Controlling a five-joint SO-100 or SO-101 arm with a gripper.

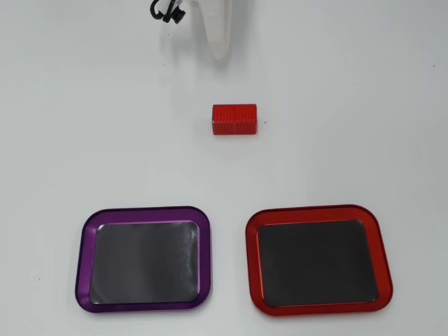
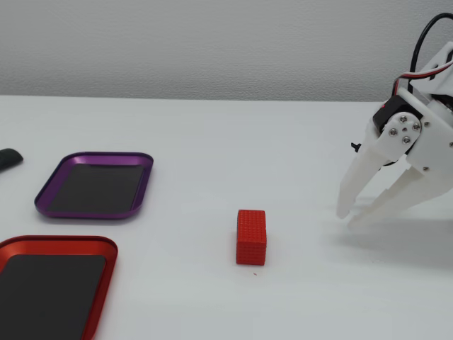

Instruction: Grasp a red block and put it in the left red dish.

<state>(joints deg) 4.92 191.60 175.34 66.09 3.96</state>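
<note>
The red block (image 1: pixel 234 119) (image 2: pixel 251 236) lies alone on the white table, its dotted faces showing. The red-rimmed dish (image 1: pixel 252 260) is at the lower right in the overhead view and at the lower left in the fixed view (image 2: pixel 56 243); its dark inside is empty. My white gripper (image 2: pixel 347 217) hangs at the right of the fixed view, tips down near the table and well to the right of the block. Its fingertips meet and hold nothing. In the overhead view the gripper (image 1: pixel 220 52) is at the top edge, beyond the block.
A same-shaped purple-rimmed tray (image 1: pixel 84 260) (image 2: pixel 95 156) sits beside the red dish, empty. A small black object (image 2: pixel 8 159) lies at the left edge of the fixed view. Black cable (image 1: pixel 166 10) hangs by the arm.
</note>
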